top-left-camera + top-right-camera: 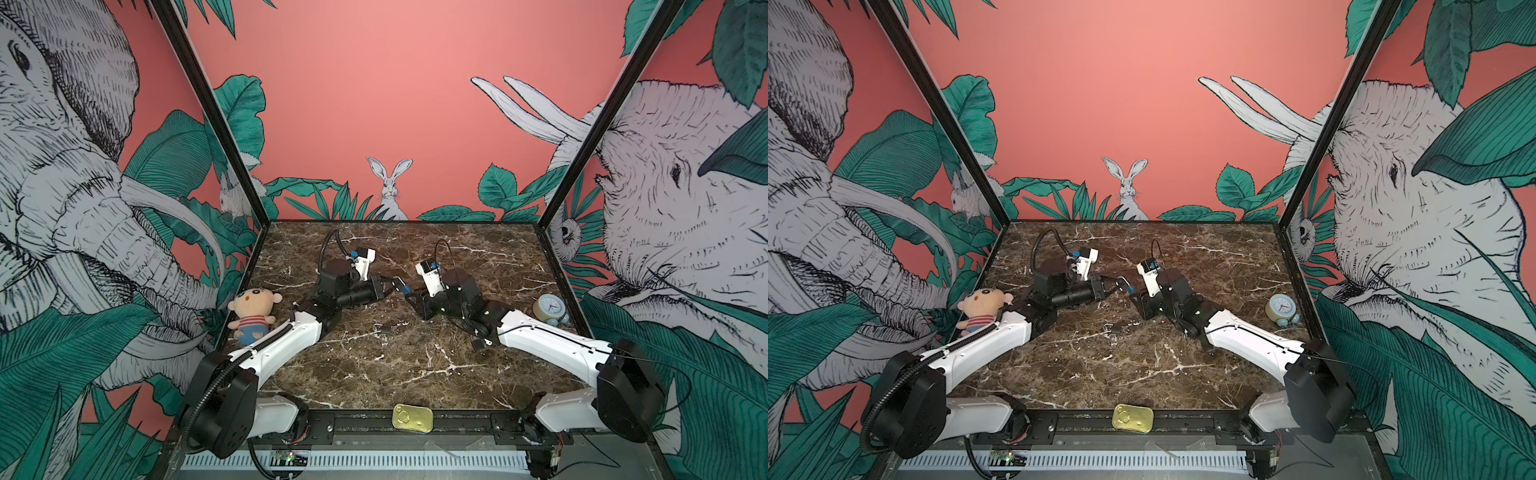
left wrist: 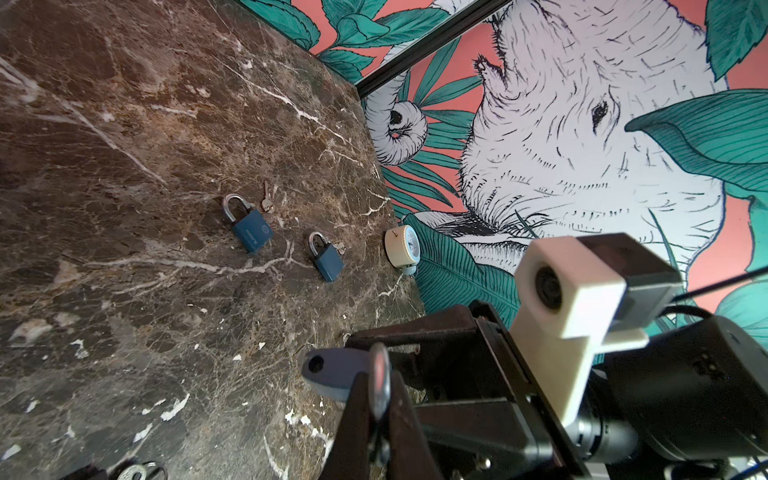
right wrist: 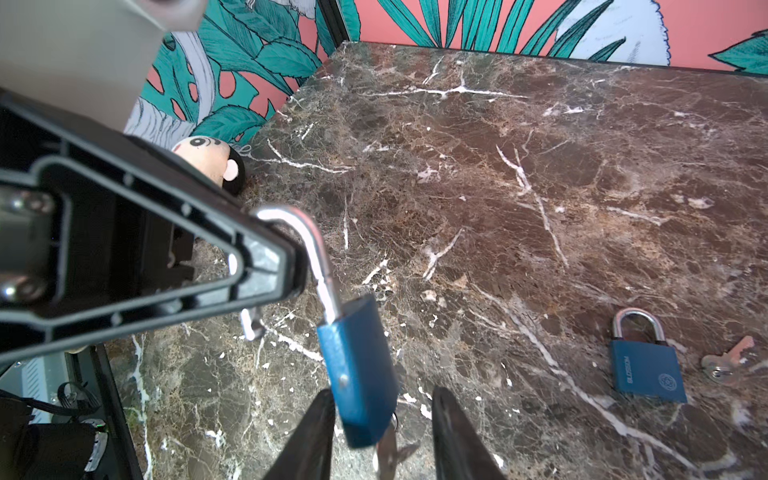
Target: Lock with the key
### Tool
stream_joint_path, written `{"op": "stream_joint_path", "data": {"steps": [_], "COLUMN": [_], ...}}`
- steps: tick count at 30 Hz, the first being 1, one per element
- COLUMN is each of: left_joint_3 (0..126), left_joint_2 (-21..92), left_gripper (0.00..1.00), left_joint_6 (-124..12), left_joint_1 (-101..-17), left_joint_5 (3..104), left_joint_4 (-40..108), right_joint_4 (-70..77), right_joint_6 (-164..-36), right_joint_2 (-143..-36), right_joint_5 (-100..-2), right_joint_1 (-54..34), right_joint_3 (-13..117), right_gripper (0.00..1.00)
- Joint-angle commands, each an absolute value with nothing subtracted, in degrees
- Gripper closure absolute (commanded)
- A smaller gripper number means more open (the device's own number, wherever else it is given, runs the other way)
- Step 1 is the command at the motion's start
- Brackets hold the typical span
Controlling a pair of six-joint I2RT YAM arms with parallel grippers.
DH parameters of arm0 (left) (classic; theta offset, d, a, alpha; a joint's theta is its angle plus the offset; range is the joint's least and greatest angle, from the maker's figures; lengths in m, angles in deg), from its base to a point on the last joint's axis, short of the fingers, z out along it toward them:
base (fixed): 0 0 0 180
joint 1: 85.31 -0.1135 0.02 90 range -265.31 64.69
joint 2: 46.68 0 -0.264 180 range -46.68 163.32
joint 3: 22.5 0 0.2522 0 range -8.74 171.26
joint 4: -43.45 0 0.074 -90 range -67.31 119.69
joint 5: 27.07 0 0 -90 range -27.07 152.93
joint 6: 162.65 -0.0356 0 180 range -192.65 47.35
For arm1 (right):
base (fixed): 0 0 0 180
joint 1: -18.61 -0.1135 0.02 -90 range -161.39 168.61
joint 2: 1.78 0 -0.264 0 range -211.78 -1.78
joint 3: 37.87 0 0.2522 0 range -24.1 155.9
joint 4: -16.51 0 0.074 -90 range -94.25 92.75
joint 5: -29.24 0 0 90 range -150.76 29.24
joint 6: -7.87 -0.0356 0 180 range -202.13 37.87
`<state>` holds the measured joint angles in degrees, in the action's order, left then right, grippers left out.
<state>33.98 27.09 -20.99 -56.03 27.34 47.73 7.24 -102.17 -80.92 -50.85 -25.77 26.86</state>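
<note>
While the blue padlock (image 3: pixel 357 370) is held above the marble table (image 3: pixel 498 208) by its open shackle (image 3: pixel 309 245), clamped in the left gripper (image 2: pixel 379 390), its body hangs between the fingers (image 3: pixel 453 436) of the right gripper (image 3: pixel 384 415). These fingers are seen apart, and a key (image 3: pixel 388 451) is seen just under the body.

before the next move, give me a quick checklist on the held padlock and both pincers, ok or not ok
1. Left pincer shut on the shackle: ok.
2. Padlock body between the right pincer fingers: ok.
3. Right pincer closed on the body: not ok, jaws stand apart with a gap on one side.
4. Shackle pushed home: not ok, its free end is out of the body.
5. Key seated in the keyhole: cannot tell, the metal under the body is partly hidden.
6. Spare padlock and loose key out of the way: ok, apart on the table.
</note>
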Motion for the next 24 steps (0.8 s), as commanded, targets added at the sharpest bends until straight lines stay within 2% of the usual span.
{"op": "stream_joint_path", "data": {"steps": [1, 8, 24], "left_joint_3": [35.3, 36.1, 35.8], "left_joint_2": [24.6, 24.5, 23.6], "left_gripper": [1.0, 1.0, 1.0], "left_joint_6": [-21.4, -21.6, -20.8], "left_joint_1": [-55.6, -55.4, -55.4], "left_joint_5": [26.1, 25.5, 26.0], "left_joint_4": [47.8, 47.6, 48.7], "right_joint_4": [10.6, 11.1, 11.7], "right_joint_6": [-101.3, -101.6, -102.1], "right_joint_2": [-81.6, -82.5, -84.8], "right_joint_5": [-50.3, -49.2, -48.0], "right_joint_1": [-25.8, -25.8, -25.8], "right_joint_3": [28.6, 29.6, 30.6], "right_gripper": [0.66, 0.73, 0.75]}}
